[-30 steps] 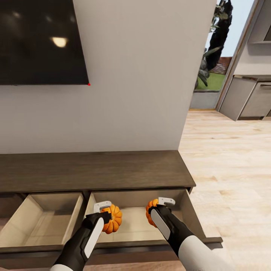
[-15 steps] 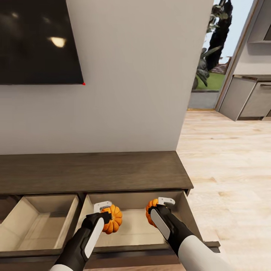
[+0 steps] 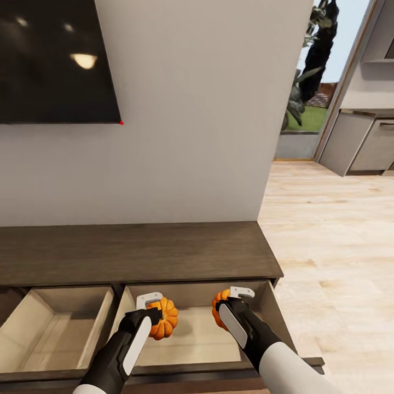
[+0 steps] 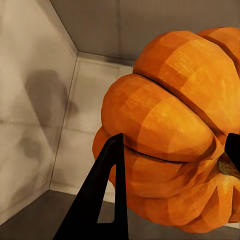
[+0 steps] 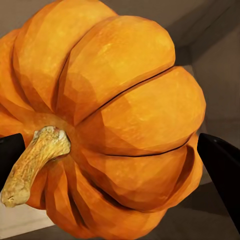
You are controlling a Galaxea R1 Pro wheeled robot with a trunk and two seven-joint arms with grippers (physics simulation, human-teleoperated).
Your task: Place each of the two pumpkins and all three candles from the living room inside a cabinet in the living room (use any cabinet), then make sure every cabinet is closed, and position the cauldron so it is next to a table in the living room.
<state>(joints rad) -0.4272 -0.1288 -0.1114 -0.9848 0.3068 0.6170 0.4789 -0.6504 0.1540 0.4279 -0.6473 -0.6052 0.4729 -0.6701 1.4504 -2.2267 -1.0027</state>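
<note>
Both pumpkins hang over the right-hand open drawer (image 3: 191, 334) of the long dark cabinet (image 3: 137, 251). The left gripper (image 3: 156, 312) is closed on one pumpkin (image 3: 164, 318), and the right gripper (image 3: 230, 306) is closed on the other pumpkin (image 3: 220, 307), which sits half hidden behind that arm. In the left wrist view a black finger (image 4: 102, 195) lies against the ribbed side of its pumpkin (image 4: 170, 135), with the pale drawer floor and a corner below. In the right wrist view the pumpkin (image 5: 105, 120) is pinched across its flanks, its tan stem (image 5: 35, 162) pointing out to one side, so it is held tilted and not upright. These look like rigid, fairly light, rounded bodies; the ribs give the fingers some purchase, but a curved shell can roll once let go, so I judge a low release near the drawer floor safer than a drop. The stem looks too thin and off-axis to be a good hold, so the flanks are the right place. For room, the drawer is wide enough for both, side by side and apart. Its front lip (image 3: 208, 368) sits under the forearms, its right wall (image 3: 276, 317) is close to the right arm, and the cabinet top (image 3: 137, 249) overhangs the back, so the clear way out is up and back toward the robot. A second open drawer (image 3: 54, 328) lies to the left, unused.
</note>
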